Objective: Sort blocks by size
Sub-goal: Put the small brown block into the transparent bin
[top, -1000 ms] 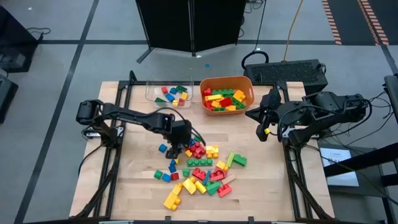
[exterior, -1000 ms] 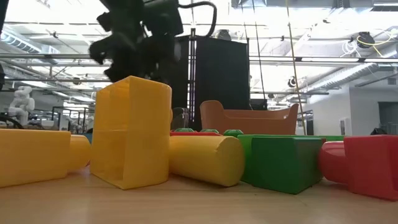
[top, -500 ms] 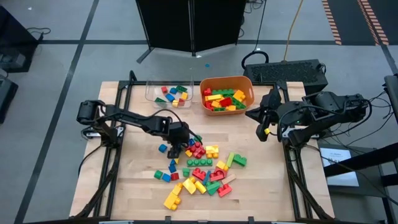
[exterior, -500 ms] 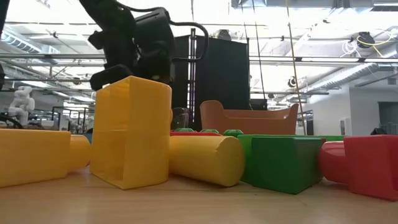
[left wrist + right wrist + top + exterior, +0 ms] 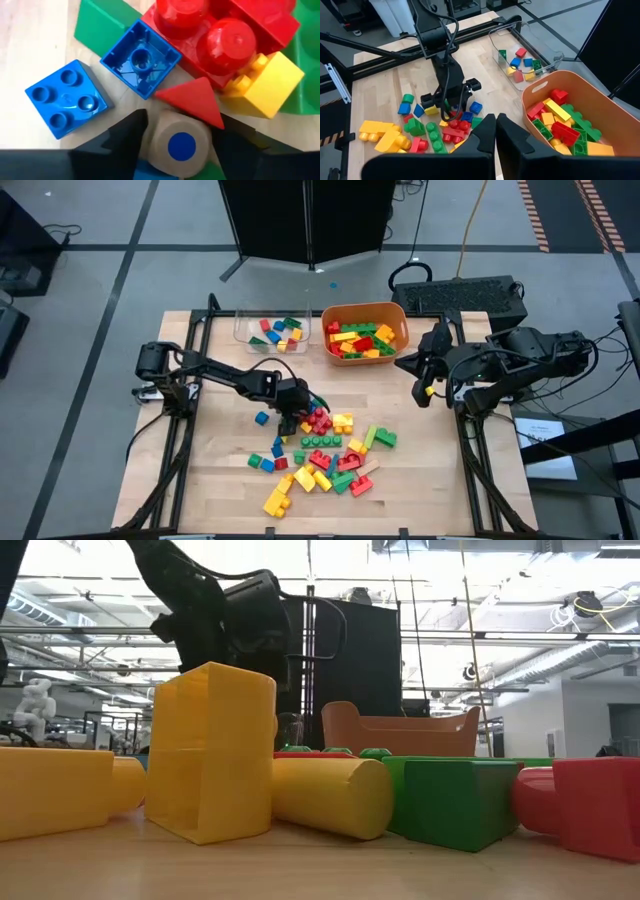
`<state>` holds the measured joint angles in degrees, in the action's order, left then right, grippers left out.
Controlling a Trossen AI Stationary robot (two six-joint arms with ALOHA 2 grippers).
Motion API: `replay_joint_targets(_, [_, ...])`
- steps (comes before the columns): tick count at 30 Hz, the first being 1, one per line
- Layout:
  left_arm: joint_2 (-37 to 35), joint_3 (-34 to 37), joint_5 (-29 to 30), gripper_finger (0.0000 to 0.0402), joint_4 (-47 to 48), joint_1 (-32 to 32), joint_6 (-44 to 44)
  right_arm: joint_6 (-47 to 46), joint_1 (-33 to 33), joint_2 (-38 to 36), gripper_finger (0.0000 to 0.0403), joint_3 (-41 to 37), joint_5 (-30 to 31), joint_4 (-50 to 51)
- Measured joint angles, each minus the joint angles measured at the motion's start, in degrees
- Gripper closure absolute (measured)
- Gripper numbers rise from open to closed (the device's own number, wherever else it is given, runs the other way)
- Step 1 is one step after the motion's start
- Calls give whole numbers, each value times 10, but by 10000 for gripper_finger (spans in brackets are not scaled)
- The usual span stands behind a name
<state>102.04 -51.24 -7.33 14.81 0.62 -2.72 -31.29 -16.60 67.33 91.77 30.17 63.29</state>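
We see the left hand [image 5: 291, 416] low over the blocks [image 5: 320, 445], fingers [image 5: 127, 137] apart around a tan piece [image 5: 179, 144], grip unconfirmed. Small blue blocks [image 5: 66, 97] lie just ahead. The right hand [image 5: 428, 383] waits shut, well apart.

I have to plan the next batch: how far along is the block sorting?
Partly done: small blocks lie in the clear tray, larger ones in the orange tub. The left gripper is down over the pile's edge, nothing visibly held; the right gripper waits, shut. Dozens of blocks remain on the table.
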Motion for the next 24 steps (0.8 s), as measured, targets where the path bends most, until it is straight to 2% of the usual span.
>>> replay_joint_targets(10, [0,-15,14,256,14,1,-2,2,0,0,394,0,0,0])
replay_joint_targets(24, [4,-54,10,264,77,0,-5,4,0,0,394,0,0,0])
